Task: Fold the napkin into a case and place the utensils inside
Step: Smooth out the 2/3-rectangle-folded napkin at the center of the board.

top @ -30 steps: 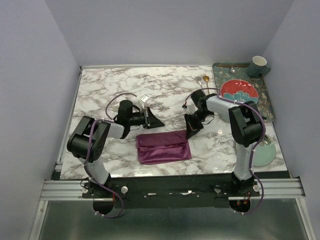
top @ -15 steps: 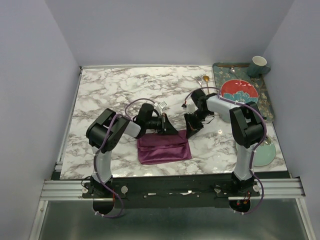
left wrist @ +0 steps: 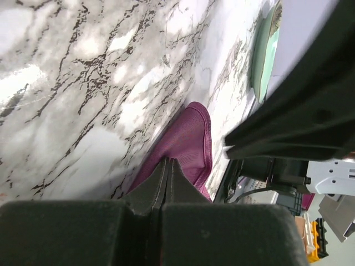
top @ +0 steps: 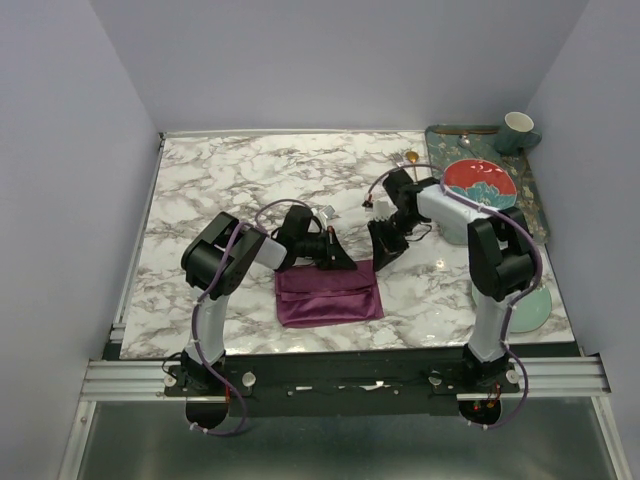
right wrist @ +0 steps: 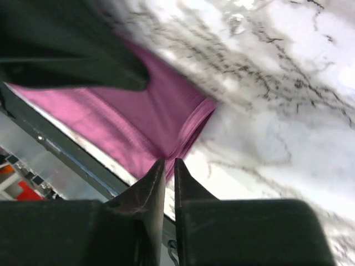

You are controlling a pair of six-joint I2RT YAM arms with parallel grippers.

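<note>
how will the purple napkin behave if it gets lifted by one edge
Likely floppy: the napkin lies in soft, flat folded layers, so a lifted edge would probably drape and the folds come undone. Its satin sheen suggests it may slide easily on the marble table.

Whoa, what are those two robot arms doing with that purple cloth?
They are folding the purple napkin on the marble table. It lies folded into a rectangle near the arms. The left end effector is shut, tips at the napkin's far edge. The right end effector sits over its far right corner, fingers slightly apart. No utensils show inside it.
</note>
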